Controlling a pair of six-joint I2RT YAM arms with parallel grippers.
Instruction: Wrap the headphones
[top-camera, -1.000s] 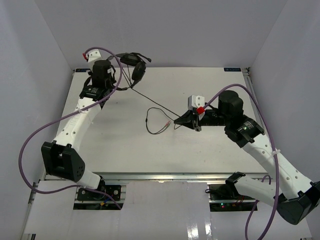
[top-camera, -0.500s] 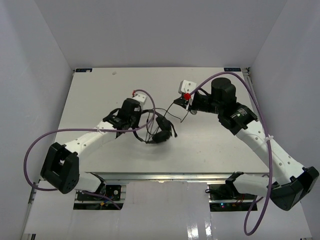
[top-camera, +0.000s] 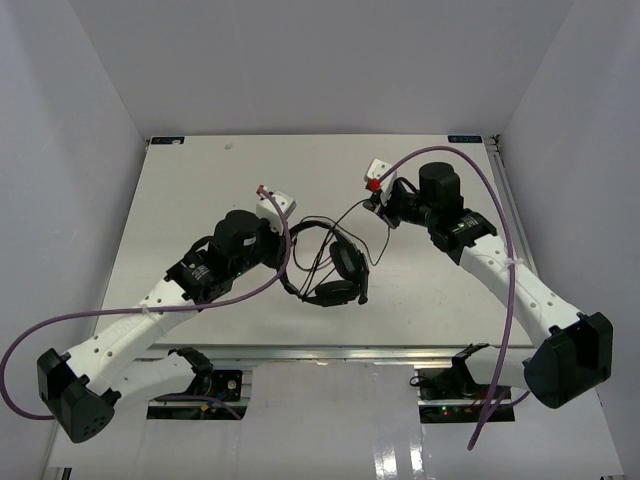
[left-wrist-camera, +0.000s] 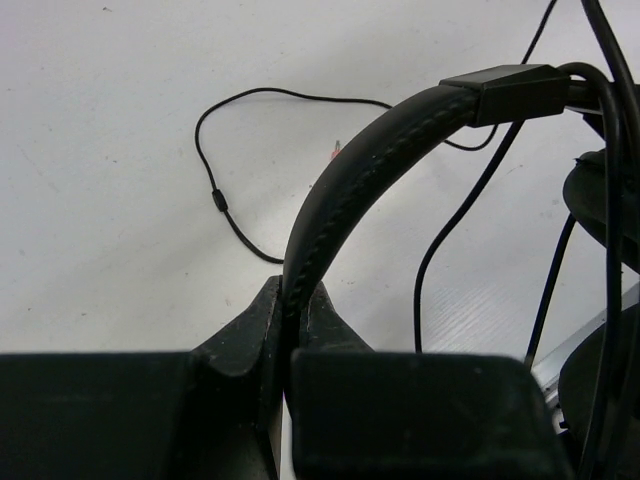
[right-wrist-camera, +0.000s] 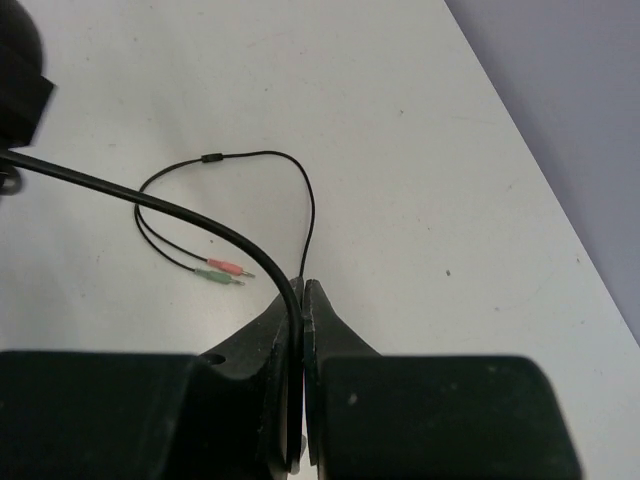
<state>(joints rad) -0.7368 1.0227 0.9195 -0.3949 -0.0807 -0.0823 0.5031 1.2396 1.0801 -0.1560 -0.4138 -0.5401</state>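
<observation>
The black headphones (top-camera: 338, 268) hang over the middle of the table, both earcups low and close together. My left gripper (top-camera: 288, 235) is shut on the padded headband (left-wrist-camera: 345, 190), which arcs up and right from between my fingers (left-wrist-camera: 262, 320). My right gripper (top-camera: 373, 205) is shut on the thin black cable (right-wrist-camera: 200, 215), just behind and right of the headphones. The cable loops on the table (left-wrist-camera: 215, 195) and ends in two small plugs, one pink (right-wrist-camera: 228, 266) and one green (right-wrist-camera: 218, 278). Several cable strands (left-wrist-camera: 470, 200) hang beside the headband.
The white table (top-camera: 200, 180) is walled in by pale panels at the back and both sides. The purple arm cables (top-camera: 150, 312) sweep over the left and right of the table. A metal rail (top-camera: 320, 350) runs along the near edge.
My left gripper has carried the headphones from the back left corner to the table's middle. My right gripper has moved back and a little right with the cable, close to the headphones.
</observation>
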